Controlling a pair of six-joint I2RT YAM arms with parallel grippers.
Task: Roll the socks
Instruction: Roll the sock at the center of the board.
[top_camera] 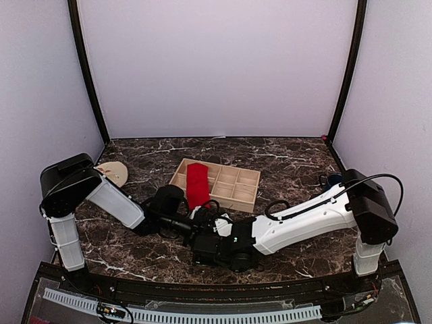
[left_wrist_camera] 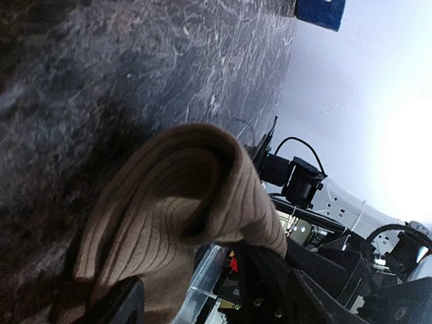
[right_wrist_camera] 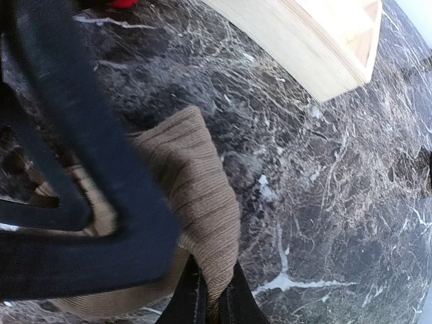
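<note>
Right wrist view, right gripper [right_wrist_camera: 210,300]: jaws closed to a sliver, pinching a ribbed edge of the tan sock [right_wrist_camera: 196,182].
Left gripper [left_wrist_camera: 192,293]: fingers parted on either side of the sock's humped fold; whether they clamp it cannot be told.
Tan sock: on the marble table [right_wrist_camera: 324,223], just off the near corner of the wooden divider tray [top_camera: 236,181] and apart from it; in the top view both grippers hide it.
Red sock [top_camera: 198,184]: draped over the tray's left compartments, its near end past the tray's near rim.
Beige disc [top_camera: 113,173]: left of the tray, well apart, by the table's left edge.
Blue object [top_camera: 331,181]: right of the tray, by the right edge.
Open room: marble shows beyond the tray's far rim up to the back wall, and between its right rim and the blue object; both arms and their cables crowd the tray's near side.
</note>
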